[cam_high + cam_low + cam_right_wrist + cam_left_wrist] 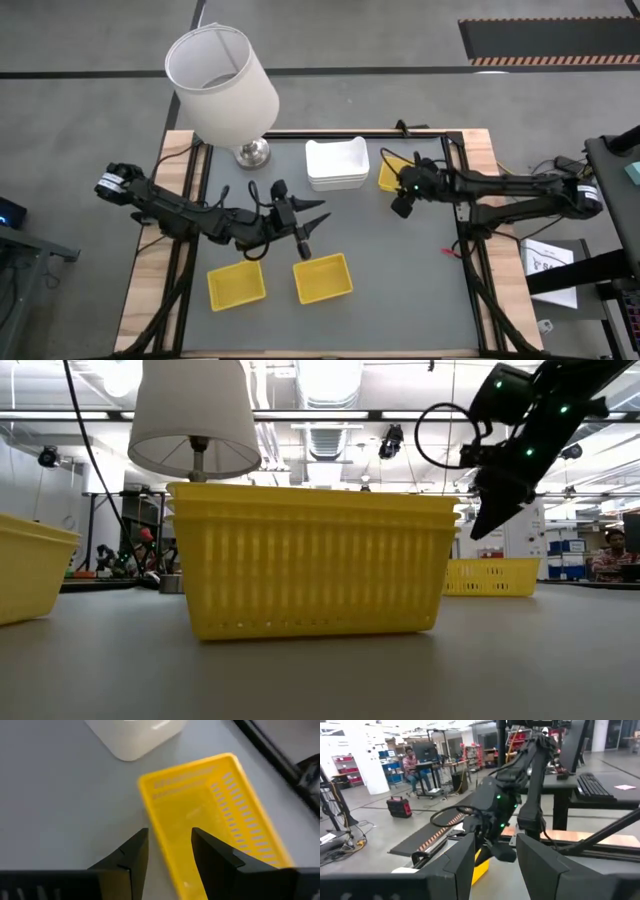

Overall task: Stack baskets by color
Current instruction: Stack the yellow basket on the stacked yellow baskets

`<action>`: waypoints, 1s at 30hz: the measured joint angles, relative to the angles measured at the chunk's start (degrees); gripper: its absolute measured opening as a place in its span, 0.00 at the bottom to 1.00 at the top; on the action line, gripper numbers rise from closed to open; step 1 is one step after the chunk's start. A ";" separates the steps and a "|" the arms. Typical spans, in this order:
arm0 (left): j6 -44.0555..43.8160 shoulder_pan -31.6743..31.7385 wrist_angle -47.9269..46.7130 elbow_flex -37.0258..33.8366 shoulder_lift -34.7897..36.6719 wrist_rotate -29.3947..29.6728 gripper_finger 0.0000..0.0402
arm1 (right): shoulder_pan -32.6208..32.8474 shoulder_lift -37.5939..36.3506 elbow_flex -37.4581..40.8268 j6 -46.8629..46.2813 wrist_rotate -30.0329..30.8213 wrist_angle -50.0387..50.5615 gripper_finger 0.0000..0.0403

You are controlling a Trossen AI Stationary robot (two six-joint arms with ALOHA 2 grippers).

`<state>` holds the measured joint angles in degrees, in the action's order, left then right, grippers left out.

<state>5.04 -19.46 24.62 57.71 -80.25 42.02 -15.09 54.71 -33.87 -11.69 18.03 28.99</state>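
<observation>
Hovering over a yellow basket (215, 820) beside the white baskets (336, 164), the right end effector (170, 845) is spread (holding nothing), the left end effector (303, 238) likewise empty.

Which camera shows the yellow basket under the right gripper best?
The right wrist view: yellow basket fills it, beneath the open right gripper. High view shows only a corner; low view shows it small and far.

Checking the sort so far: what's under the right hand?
A yellow basket sits empty on the table beneath the right hand, beside the white basket stack. The table under the basket is covered.
</observation>
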 joint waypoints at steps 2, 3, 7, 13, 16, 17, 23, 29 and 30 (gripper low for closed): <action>-0.04 -0.02 0.38 0.00 0.02 -0.02 0.32 | -1.87 0.33 0.00 3.03 0.05 -0.19 0.35; -0.05 -0.04 0.32 0.00 0.02 -0.04 0.32 | -2.60 0.59 0.00 3.61 0.03 -0.80 0.35; -0.16 -0.13 0.36 0.00 -0.31 -0.02 0.32 | -3.76 0.50 0.00 0.70 -0.05 -0.97 0.36; 0.49 0.14 0.36 0.00 -1.35 -0.02 0.32 | -3.72 0.59 -0.66 -5.63 -0.49 -1.11 0.36; 1.91 0.35 0.34 0.00 -1.96 -0.05 0.32 | -3.73 0.57 -1.08 -8.54 -0.50 -1.53 0.36; 2.43 0.35 0.24 0.00 -2.00 -0.05 0.32 | -3.74 0.57 -1.11 -8.56 -0.51 -2.06 0.36; 2.86 0.35 0.38 0.00 -1.95 -0.05 0.32 | -3.77 2.71 -0.51 -6.94 -6.00 -4.03 0.36; 2.82 -0.21 0.39 0.04 -2.11 -0.05 0.32 | -3.74 8.84 0.02 -4.25 -16.55 -3.41 0.36; 2.84 -0.24 0.32 0.04 -2.12 -0.07 0.32 | -3.88 9.70 -0.21 -4.93 -16.47 -3.45 0.36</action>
<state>7.88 -19.70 24.94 57.76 -82.37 41.95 -18.97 64.42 -34.08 -16.61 1.56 25.54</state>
